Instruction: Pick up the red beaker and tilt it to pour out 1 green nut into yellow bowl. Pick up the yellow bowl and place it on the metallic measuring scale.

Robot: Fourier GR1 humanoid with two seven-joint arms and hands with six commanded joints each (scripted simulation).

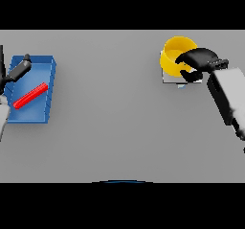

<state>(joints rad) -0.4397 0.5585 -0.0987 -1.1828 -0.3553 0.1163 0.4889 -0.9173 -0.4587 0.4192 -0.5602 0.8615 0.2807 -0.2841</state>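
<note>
- Our right hand (198, 62), dark with curled fingers, grips the near-right rim of the round yellow bowl (176, 51).
- The bowl sits over the flat metallic measuring scale (168, 79); whether it rests fully on it we cannot tell.
- We judge the bowl light, rigid and smooth-walled; hold the rim and keep it level.
- Our left hand (18, 70) shows over the blue rectangular tray (43, 62), near a long red beaker (30, 96); its grasp we cannot tell.
</note>
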